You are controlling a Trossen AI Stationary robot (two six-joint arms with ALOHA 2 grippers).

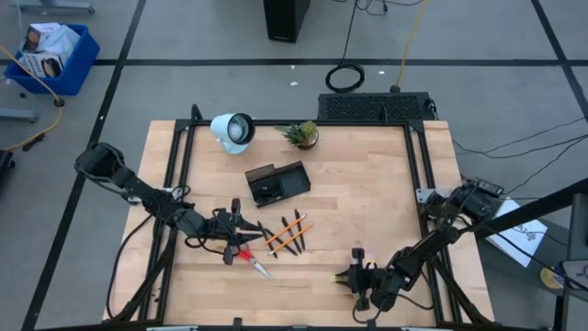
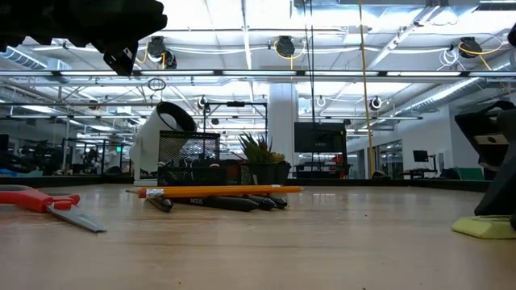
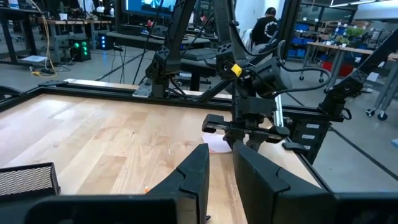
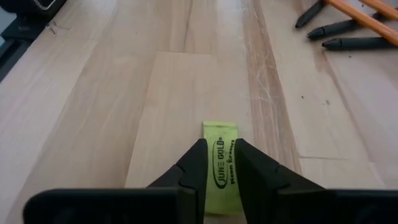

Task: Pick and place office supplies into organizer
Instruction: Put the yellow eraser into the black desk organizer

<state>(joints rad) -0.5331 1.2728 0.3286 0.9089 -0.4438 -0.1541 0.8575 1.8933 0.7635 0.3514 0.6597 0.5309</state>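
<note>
My right gripper (image 1: 354,276) stands near the table's near edge, fingers pointing down over a small flat yellow-green pack (image 4: 221,163) that lies flat on the wood; only a narrow slit shows between its fingers. My left gripper (image 1: 241,235) hangs in the air well above the red-handled scissors (image 1: 253,263), part open and empty. Two orange pencils (image 1: 289,235) lie across several black pens to the right of the scissors. The black mesh organizer (image 1: 276,182) sits at mid-table, beyond the pens. My right gripper comes at the yellow-green pack (image 2: 482,227) from above, pointing down, its slightly open fingers (image 4: 196,165) over the pack's near end. The pack lies flat on the table. I cannot tell whether the fingers touch it or stop just above it.
A white round lamp (image 1: 231,130) and a small potted plant (image 1: 301,135) stand at the far edge. A black frame runs along the table's left, right and far sides. Bare wood lies between the pens and my right gripper. A person shows in the room beyond.
</note>
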